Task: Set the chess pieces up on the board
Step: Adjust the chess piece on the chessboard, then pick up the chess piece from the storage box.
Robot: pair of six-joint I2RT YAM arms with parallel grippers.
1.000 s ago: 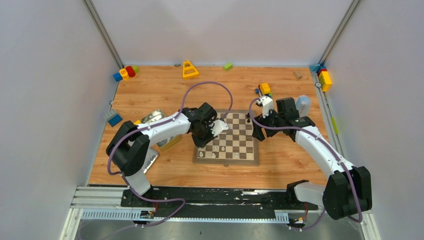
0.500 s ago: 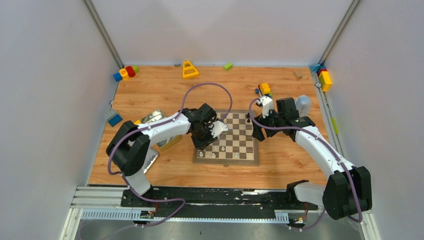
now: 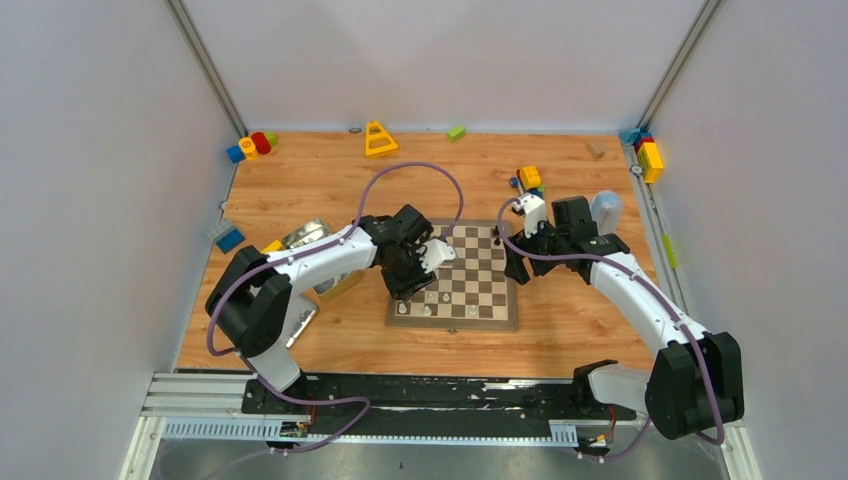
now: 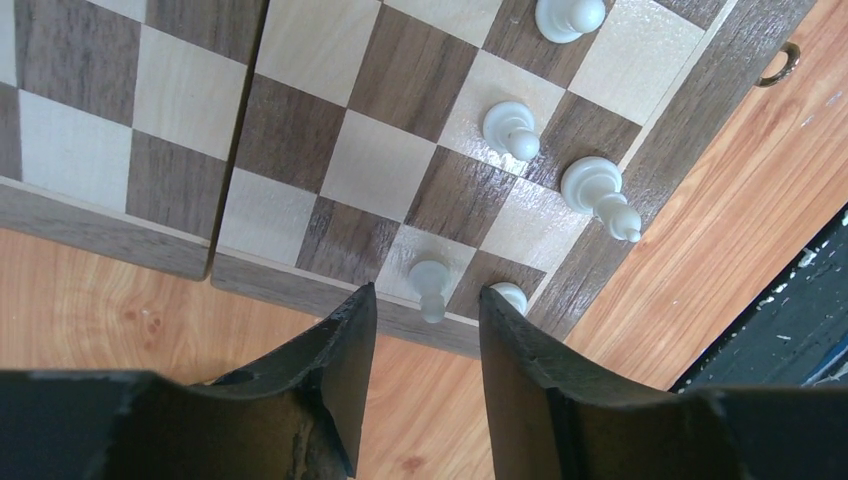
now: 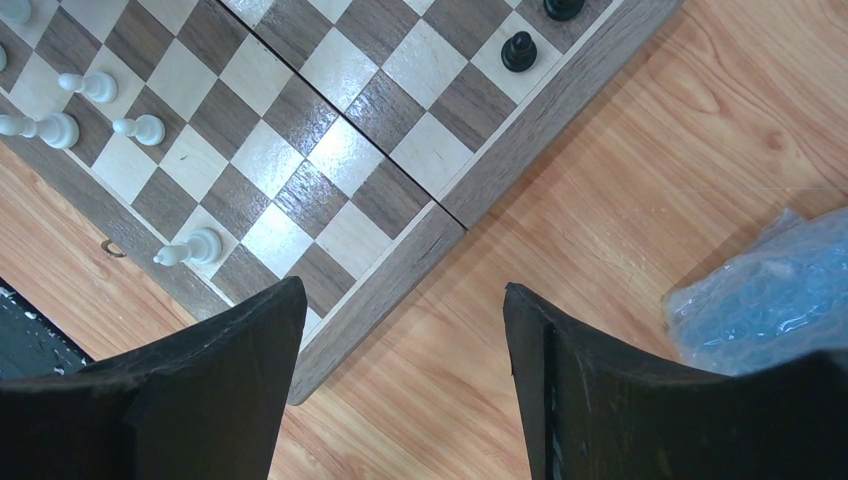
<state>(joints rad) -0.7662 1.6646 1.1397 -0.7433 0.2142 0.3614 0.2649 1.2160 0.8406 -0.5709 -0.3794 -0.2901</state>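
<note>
Two black wedge-fingered tools at glossy checked wooden board [image 4: 370, 165]: left tool [image 4: 427, 300] half-parted, right tool [image 5: 405, 290] wide, both empty.

Left claw [image 4: 425, 296] points down, slightly parted; right claw [image 5: 405, 292] gapes wide.

One board [image 3: 487, 278] on one table [image 3: 320, 180], top view: five white pieces [image 4: 512, 128] along its 6 o'clock edge, two black pieces [image 5: 518, 50] toward 12 o'clock. Beyond the board, at 11 o'clock, one yellow cone [image 3: 380, 150]; at 2 o'clock, one clear bag [image 5: 770, 290].
</note>
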